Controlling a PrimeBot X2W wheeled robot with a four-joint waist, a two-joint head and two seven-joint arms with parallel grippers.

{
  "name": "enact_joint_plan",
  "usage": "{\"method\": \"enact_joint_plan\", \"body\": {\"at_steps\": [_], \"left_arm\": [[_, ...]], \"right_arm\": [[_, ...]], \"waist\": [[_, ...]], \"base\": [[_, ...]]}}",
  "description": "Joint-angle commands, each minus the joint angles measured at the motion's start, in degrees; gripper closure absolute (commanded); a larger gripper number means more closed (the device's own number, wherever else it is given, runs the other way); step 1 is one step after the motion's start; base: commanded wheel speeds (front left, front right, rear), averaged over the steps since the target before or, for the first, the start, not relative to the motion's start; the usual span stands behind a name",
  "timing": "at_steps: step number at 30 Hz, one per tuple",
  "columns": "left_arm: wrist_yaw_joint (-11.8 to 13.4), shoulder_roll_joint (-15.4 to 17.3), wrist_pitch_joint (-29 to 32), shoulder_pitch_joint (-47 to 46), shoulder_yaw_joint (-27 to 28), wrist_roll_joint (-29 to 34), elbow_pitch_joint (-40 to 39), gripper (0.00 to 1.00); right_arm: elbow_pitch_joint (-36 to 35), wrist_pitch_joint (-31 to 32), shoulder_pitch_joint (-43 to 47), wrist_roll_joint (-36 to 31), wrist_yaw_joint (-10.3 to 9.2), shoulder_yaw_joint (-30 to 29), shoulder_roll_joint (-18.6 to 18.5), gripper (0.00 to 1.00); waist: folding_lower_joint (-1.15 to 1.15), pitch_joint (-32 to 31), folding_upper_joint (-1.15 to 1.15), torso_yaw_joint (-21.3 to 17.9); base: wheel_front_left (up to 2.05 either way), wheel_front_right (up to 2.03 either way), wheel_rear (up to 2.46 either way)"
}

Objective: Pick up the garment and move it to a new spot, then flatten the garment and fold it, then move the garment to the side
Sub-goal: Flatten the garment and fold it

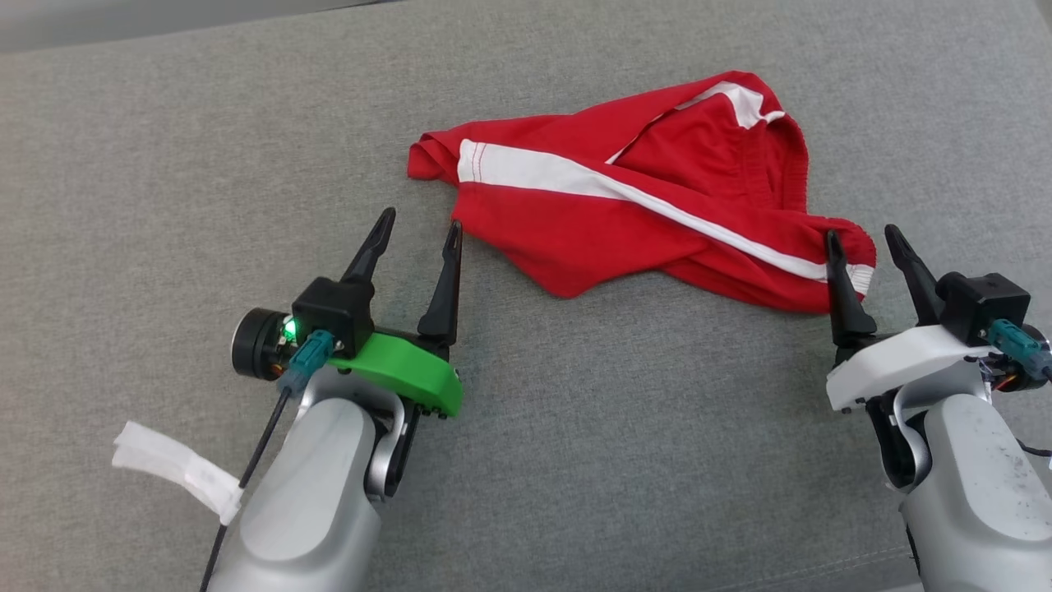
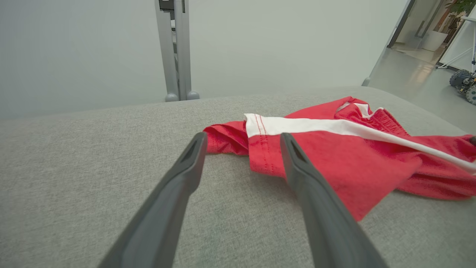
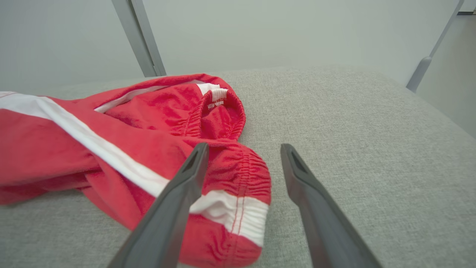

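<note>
Left side: left pincer (image 1: 420,222) hovers low over the grey upholstered surface (image 1: 164,164), fingers spread wide, nothing between them, tips just short of the garment's near-left edge. Centre to right: the garment (image 1: 625,205), red shorts with a white side stripe (image 1: 559,177), lies in a loose, twisted heap. One leg hem (image 2: 260,163) points toward the left pincer. The gathered elastic waistband (image 3: 238,163) is doubled over at the right end, with the inside of the shorts showing. The cloth looks soft and thin, likely to slide and bunch if pulled from one corner. Right side: right pincer (image 1: 861,234) is also spread, pinching nothing. Its inner finger overlaps the waistband corner and its outer finger stands over bare surface. Judgement: nothing is held and the shorts are not flat, so the flattening step looks to be in hand. The next move calls for each pincer to take an opposite end, hem on the left and waistband on the right, then draw the ends apart to untwist the cloth.
</note>
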Motion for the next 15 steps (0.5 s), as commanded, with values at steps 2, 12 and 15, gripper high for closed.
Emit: {"method": "enact_joint_plan", "body": {"at_steps": [2,12,15], "left_arm": [[-0.6,0.3,0.0,-3.6,-1.0,-1.8,3.4,0.0],[-2.9,0.3,0.0,-10.7,-3.5,-8.2,13.6,0.0],[-3.5,0.3,0.0,-11.5,-4.1,-9.0,15.4,0.0]], "right_arm": [[-0.5,-0.2,-0.7,-0.6,-0.06,0.4,0.6,0.0],[-2.1,-0.2,-1.8,-1.0,-0.06,1.3,2.3,0.0],[-2.3,-0.3,-2.0,-1.1,-0.06,1.4,2.7,0.0]], "waist": [[0.0,2.6,0.0,-2.6],[0.0,5.1,0.0,-4.6],[0.0,5.3,0.0,-4.7]], "base": [[0.0,0.0,0.0],[0.0,0.0,0.0],[0.0,0.0,0.0]]}}
